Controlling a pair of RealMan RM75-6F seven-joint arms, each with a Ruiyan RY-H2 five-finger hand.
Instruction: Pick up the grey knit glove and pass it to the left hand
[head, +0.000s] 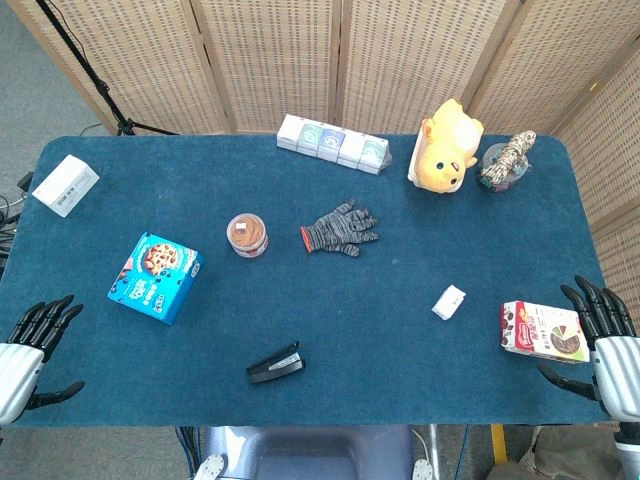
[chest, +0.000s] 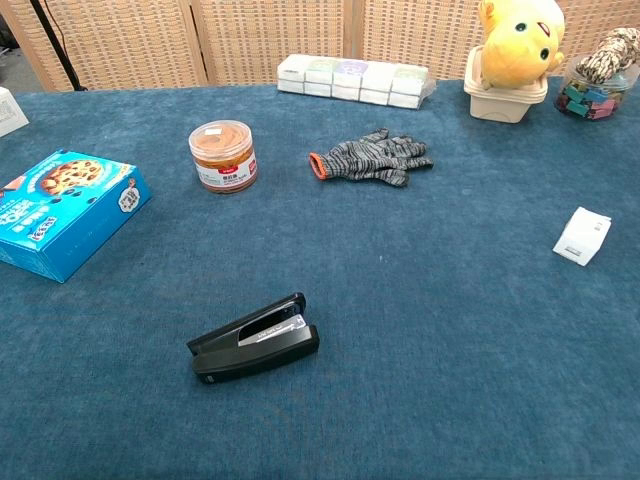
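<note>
The grey knit glove (head: 341, 230) with an orange cuff lies flat near the middle of the blue table, cuff to the left; the chest view shows the glove (chest: 374, 159) at the table's far centre. My left hand (head: 30, 345) hovers over the near left edge, fingers spread, holding nothing. My right hand (head: 605, 338) hovers over the near right edge beside a snack box, fingers apart and empty. Both hands are far from the glove and appear only in the head view.
A round jar (head: 247, 235) stands left of the glove. A blue cookie box (head: 156, 277), a black stapler (head: 275, 364), a small white box (head: 449, 302), a snack box (head: 543, 332), a row of cartons (head: 333, 143), a yellow plush (head: 446, 147) and a white box (head: 66, 184) lie around.
</note>
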